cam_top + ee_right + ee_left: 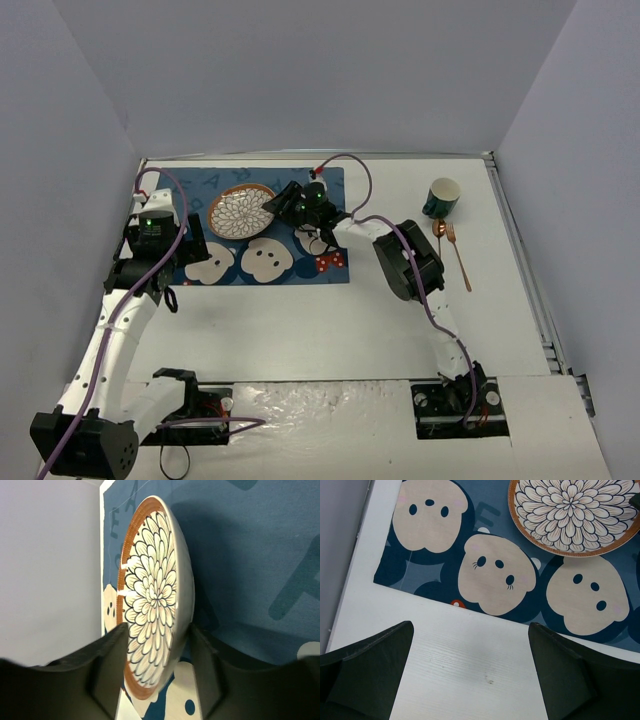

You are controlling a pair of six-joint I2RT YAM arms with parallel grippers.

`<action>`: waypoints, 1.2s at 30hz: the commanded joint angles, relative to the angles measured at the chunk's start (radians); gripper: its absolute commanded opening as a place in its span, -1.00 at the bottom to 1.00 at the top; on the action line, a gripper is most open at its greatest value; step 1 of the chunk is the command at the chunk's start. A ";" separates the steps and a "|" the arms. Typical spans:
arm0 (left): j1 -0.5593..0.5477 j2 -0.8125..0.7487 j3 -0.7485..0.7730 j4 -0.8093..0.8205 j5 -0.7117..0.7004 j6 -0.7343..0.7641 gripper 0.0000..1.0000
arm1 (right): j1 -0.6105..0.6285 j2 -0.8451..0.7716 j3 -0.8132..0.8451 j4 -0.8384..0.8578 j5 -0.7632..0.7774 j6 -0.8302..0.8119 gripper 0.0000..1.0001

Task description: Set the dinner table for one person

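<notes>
A round plate with a flower pattern and a brown rim rests on the blue bear-face placemat at the back left of the white dinner table. My right gripper is partly open around the plate's right rim; in the right wrist view its fingers straddle the rim. My left gripper is open and empty over bare table just before the placemat's near edge; the plate shows there at the upper right.
A green mug stands at the back right. A copper spoon and a copper fork lie side by side just in front of it. Grey walls close in the table's sides and back.
</notes>
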 commanded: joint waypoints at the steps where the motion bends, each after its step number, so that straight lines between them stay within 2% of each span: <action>1: -0.007 -0.019 0.042 0.027 -0.017 -0.007 0.94 | 0.006 -0.077 -0.009 0.073 0.004 -0.028 0.05; 16: -0.006 -0.022 0.039 0.027 -0.025 -0.007 0.94 | 0.000 -0.242 -0.158 -0.073 0.059 -0.195 0.09; 21: -0.006 -0.022 0.041 0.027 -0.023 -0.010 0.94 | -0.023 -0.392 -0.193 -0.272 0.224 -0.412 0.24; 24: -0.005 -0.019 0.043 0.024 -0.022 -0.010 0.94 | -0.043 -0.494 -0.223 -0.382 0.365 -0.529 0.46; 27: -0.005 -0.019 0.046 0.022 -0.023 -0.010 0.94 | -0.096 -0.611 -0.266 -0.494 0.462 -0.603 0.56; 31: -0.005 -0.015 0.051 0.016 -0.023 -0.010 0.94 | -0.210 -0.742 -0.366 -0.554 0.573 -0.671 0.68; 36: -0.004 -0.009 0.057 0.008 -0.020 -0.013 0.94 | -0.344 -0.835 -0.464 -0.582 0.620 -0.688 0.74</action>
